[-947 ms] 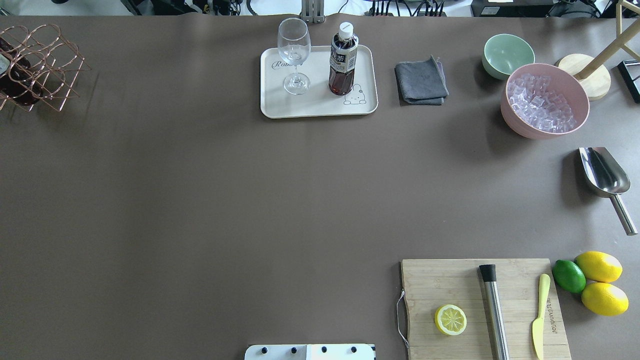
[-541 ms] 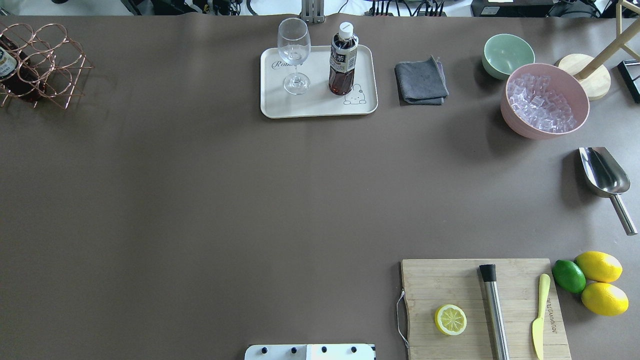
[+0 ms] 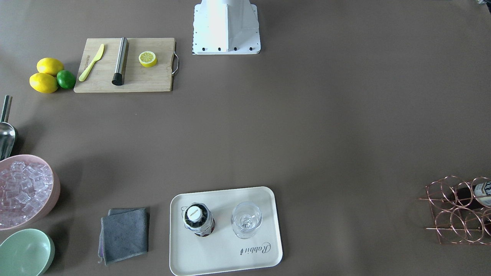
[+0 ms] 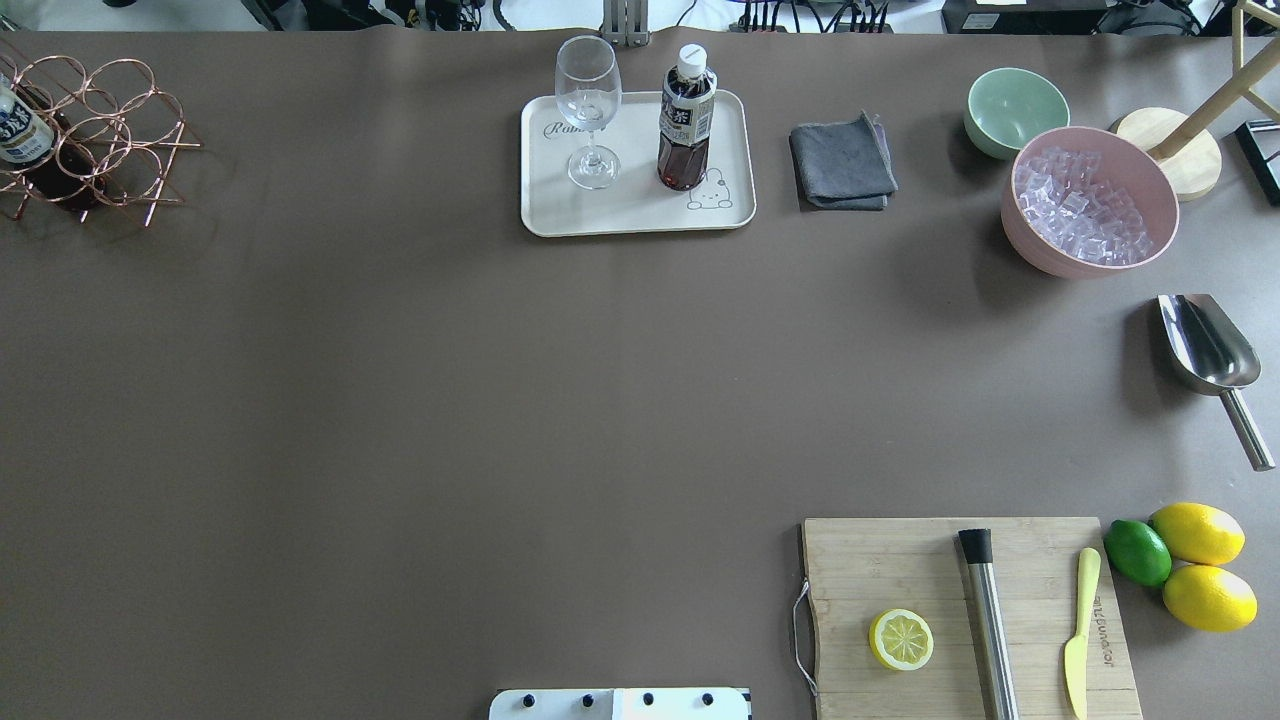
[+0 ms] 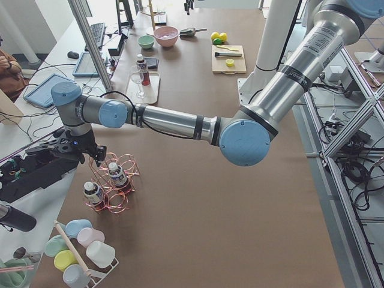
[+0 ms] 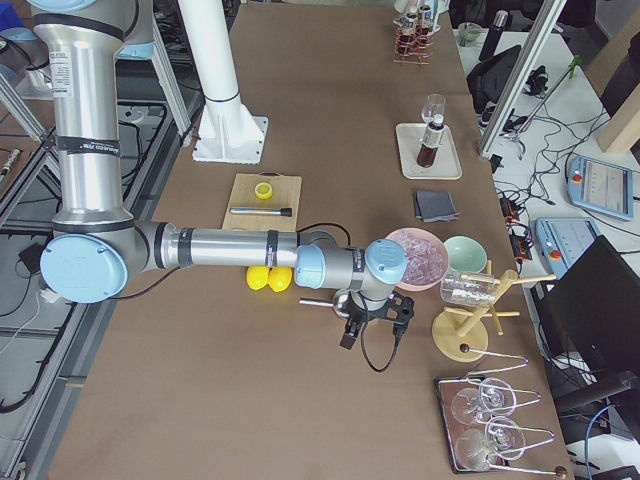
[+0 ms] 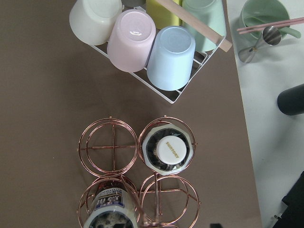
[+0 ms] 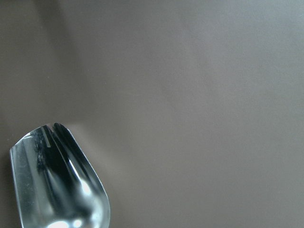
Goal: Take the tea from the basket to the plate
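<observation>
A tea bottle (image 4: pixel 685 120) with a white cap stands upright on the cream plate (image 4: pixel 560 210), beside a stemmed glass (image 4: pixel 588 100). It also shows from above in the front-facing view (image 3: pixel 197 219). The copper wire basket (image 4: pixel 110 140) sits at the table's far left end and holds two more bottles (image 7: pixel 167 151). My left gripper (image 5: pixel 90 157) hangs just above the basket's handle; it is partly open, but I cannot tell whether it is moving. My right gripper (image 6: pixel 372 322) hovers over the steel scoop (image 8: pixel 57 185); it is fully open.
A pink bowl of ice (image 4: pixel 1090 200), a mint bowl (image 4: pixel 1015 108) and a grey cloth (image 4: pixel 842 165) lie right of the plate. A cutting board (image 4: pixel 880 570) with a lemon half, muddler and knife is near right. A rack of pastel cups (image 7: pixel 142 42) stands beside the basket.
The basket has shifted a little to the right in the overhead view and turned, so a labelled bottle in it shows more. The plate, tea and glass have not moved.
</observation>
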Available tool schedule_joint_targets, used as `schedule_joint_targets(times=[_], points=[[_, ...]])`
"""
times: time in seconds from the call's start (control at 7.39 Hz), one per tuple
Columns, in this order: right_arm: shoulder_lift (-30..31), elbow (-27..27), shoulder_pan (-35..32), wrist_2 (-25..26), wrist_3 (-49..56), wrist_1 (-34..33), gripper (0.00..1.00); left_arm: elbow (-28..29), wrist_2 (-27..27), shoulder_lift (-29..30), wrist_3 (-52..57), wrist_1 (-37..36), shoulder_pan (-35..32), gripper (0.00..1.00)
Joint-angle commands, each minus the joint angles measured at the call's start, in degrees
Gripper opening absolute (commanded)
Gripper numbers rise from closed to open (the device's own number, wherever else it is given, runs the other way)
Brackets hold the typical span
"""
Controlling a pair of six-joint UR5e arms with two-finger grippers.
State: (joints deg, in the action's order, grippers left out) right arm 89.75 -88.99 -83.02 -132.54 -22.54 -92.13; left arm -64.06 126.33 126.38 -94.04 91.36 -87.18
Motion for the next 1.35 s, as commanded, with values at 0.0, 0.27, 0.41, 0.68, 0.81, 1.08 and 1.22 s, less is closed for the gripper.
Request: schedule_joint_targets(times=[0.0, 0.27, 0.41, 0.68, 0.81, 1.08, 1.22], points=[[-0.02, 0.05, -0.3, -0.35, 0.47, 0.19, 0.99, -4.99, 0.32, -2.26, 0.44, -0.56, -0.96, 0.96], [-0.54, -0.13, -0.3, -0.44, 3.35, 0.37, 0.99, -13.07, 1.54, -7.18, 0.61, -1.09, -1.76, 0.97], [-0.37, -0.13, -0.3, -0.36, 8.77, 0.37, 0.99, -16.33, 6.07, -8.85, 2.62, -2.22, -2.37, 0.96], [-0.01, -0.3, -0.83, -0.18, 16.44, 0.37, 0.99, -29.55, 9.37, -18.3, 15.3, -5.38, -4.04, 0.94], [-0.01, -0.39, -1.18, -0.27, 16.47, 0.37, 0.99, -35.37, 9.37, -23.32, 24.43, -6.88, -4.05, 0.89], [0.16, -0.22, -1.36, -0.09, 16.21, 1.77, 0.99, -38.07, 9.2, -29.84, 45.68, -6.72, -4.05, 0.89], [0.42, 0.22, -1.36, -0.09, 16.12, 2.99, 0.99, -37.63, 8.94, -32.05, 56.84, -6.89, -4.13, 0.96]])
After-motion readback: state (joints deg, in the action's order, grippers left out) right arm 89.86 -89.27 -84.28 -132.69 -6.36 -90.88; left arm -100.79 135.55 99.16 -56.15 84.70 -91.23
